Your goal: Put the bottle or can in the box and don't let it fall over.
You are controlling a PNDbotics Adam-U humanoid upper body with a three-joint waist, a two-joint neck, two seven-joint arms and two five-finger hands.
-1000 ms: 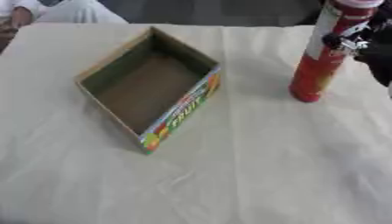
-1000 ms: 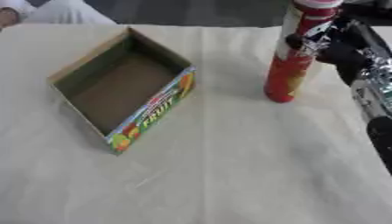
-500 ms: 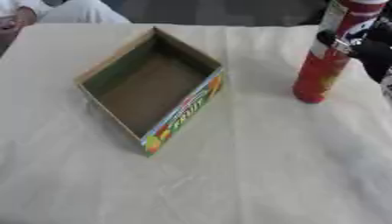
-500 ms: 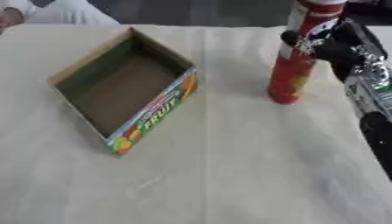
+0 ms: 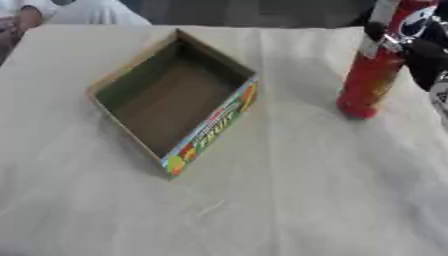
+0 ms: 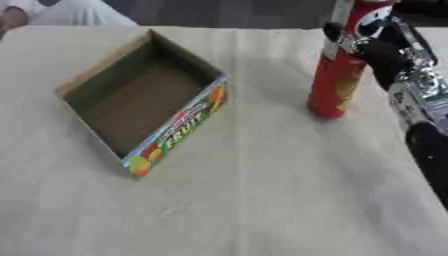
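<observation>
Two things matter to you on this table point(image 5: 289, 200): the tall red can point(image 6: 339, 75) standing upright near the far right corner, and the open cardboard box point(image 5: 166, 102) with the fruit print on its near wall, lying askew toward the far left, well apart from the can. Your right robot hand point(image 6: 376, 50) comes in from the right edge and sits against the can's upper part, where the white band and the cap are; dark fingers point(image 6: 335, 32) show curled round the front of it, so it reads as clamped on the can, high up. That high hold probably leaves the lower body free to drop into the box without your fingers striking the walls, but it also lets the base swing if you move sideways fast. The can's foot looks to be on the cloth, or only just off it; you cannot tell which from these views. Your left robot hand shows in neither view. The box stands open side up with a bare brown floor, one corner pointing toward the near edge, so the can's way in is over the printed wall, and it must be set down straight.
</observation>
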